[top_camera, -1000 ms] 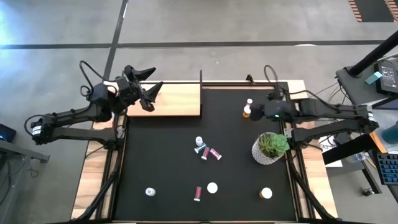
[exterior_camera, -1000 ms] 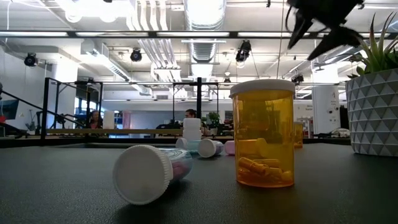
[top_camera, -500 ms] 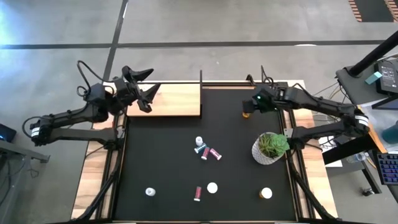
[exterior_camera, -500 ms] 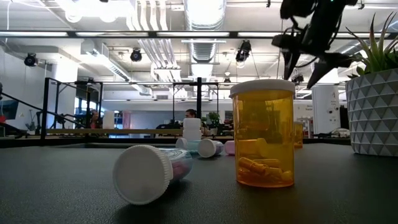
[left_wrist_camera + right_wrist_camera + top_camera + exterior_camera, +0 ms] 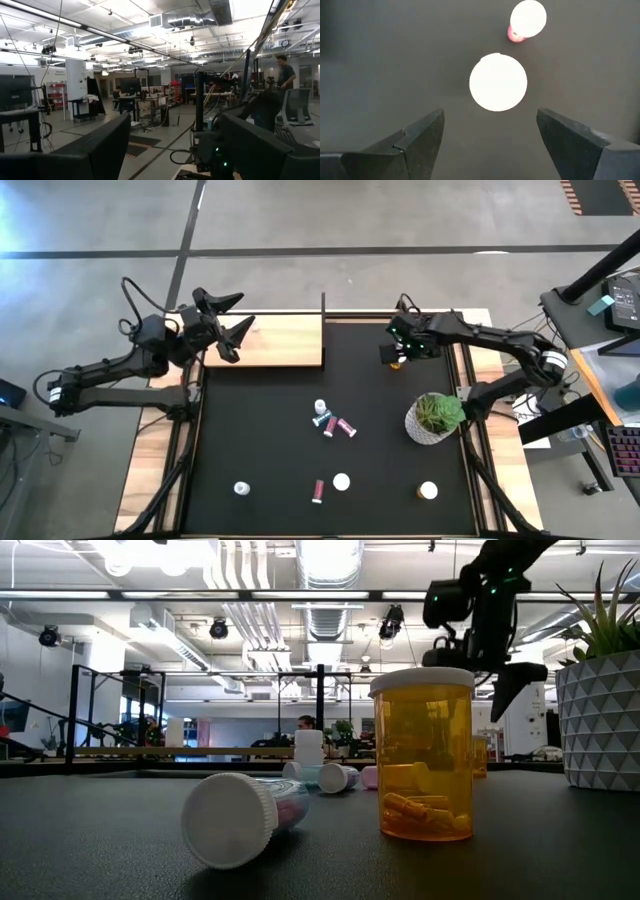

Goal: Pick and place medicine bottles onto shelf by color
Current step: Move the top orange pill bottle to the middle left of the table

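Note:
My right gripper (image 5: 396, 352) (image 5: 490, 127) hangs open, pointing down, above two upright medicine bottles at the mat's far right. The wrist view shows their white caps: a large one (image 5: 498, 82) in line with the gap between the fingers, and a smaller one (image 5: 527, 17) with a reddish body beyond. In the high view only an orange bit (image 5: 396, 365) shows under the gripper. My left gripper (image 5: 234, 316) is open, raised over the left end of the light-wood shelf (image 5: 285, 340). More bottles stand or lie mid-mat (image 5: 332, 422) and near the front edge (image 5: 342, 480).
A white pot with a green plant (image 5: 435, 418) stands on the mat's right side, nearer than my right gripper. In the low view an upright orange bottle (image 5: 422, 755) and a lying white-capped bottle (image 5: 235, 820) sit close to the camera. A dark post (image 5: 323, 305) rises at the shelf's far right corner.
My right gripper has swung from the table's right edge toward the left and come down, tipping from a slant to nearly straight down, until it stands over the two far-right bottles. It has stayed open. No bottle has moved.

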Robot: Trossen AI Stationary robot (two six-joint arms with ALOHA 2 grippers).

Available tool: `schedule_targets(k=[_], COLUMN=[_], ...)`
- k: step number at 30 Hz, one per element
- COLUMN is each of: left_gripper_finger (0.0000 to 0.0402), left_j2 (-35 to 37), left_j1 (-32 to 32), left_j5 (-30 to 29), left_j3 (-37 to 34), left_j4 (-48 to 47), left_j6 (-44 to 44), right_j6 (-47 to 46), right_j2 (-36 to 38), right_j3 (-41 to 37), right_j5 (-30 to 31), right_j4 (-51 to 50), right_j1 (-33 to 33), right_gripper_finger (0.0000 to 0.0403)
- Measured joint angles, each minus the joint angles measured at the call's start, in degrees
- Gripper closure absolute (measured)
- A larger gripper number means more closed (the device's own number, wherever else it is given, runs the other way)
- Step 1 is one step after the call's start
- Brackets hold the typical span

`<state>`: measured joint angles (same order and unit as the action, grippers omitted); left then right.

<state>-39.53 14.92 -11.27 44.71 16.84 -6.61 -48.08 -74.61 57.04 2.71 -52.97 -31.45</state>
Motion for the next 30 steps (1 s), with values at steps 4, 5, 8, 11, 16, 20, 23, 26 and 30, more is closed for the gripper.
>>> schedule_targets(k=[4, 5, 8, 11, 16, 20, 23, 26, 30], left_gripper_finger=[0.0111, 0.0111, 0.0111, 0.0111, 0.0111, 0.0111, 0.0111, 0.0111, 0.0111], left_j2=[0.29, 0.34, 0.56, 0.73, 0.59, 0.47, 0.62, 0.71, 0.95], left_j1=[0.00, 0.00, 0.00, 0.00, 0.00, 0.00, 0.00, -0.02, -0.02], left_j5=[0.00, 0.00, 0.00, 0.01, 0.04, 0.04, 0.04, 0.04, 0.05], left_j3=[0.00, 0.00, 0.00, 0.00, 0.00, 0.00, 0.00, 0.00, 0.00], left_j4=[-0.16, -0.23, -1.10, -2.84, -3.41, -3.45, -3.39, -3.41, -3.40], left_j6=[0.00, -0.01, 0.00, -0.02, 0.13, 0.15, 0.15, 0.15, 0.15], right_j6=[0.46, 0.82, 1.45, 2.43, 3.14, 4.10, 4.65, 4.64, 4.64], right_j2=[-1.99, -2.41, -3.63, -5.28, -7.47, -8.08, -8.36, -8.67, -8.87], right_j3=[0.00, 0.00, 0.00, 0.00, -0.02, -0.02, -0.02, -0.02, -0.02], right_j5=[0.03, 0.05, 0.02, 0.03, 0.00, -0.18, -0.19, -0.19, -0.19], right_j4=[1.20, 1.51, 1.64, 2.41, 4.66, 6.19, 6.21, 6.21, 6.19], right_j1=[-1.24, -1.40, -2.28, -3.16, -3.60, -3.60, -3.63, -3.75, -3.75], right_gripper_finger=[0.0094, 0.0094, 0.0094, 0.0094, 0.0094, 0.0099, 0.0113, 0.0136, 0.0172])
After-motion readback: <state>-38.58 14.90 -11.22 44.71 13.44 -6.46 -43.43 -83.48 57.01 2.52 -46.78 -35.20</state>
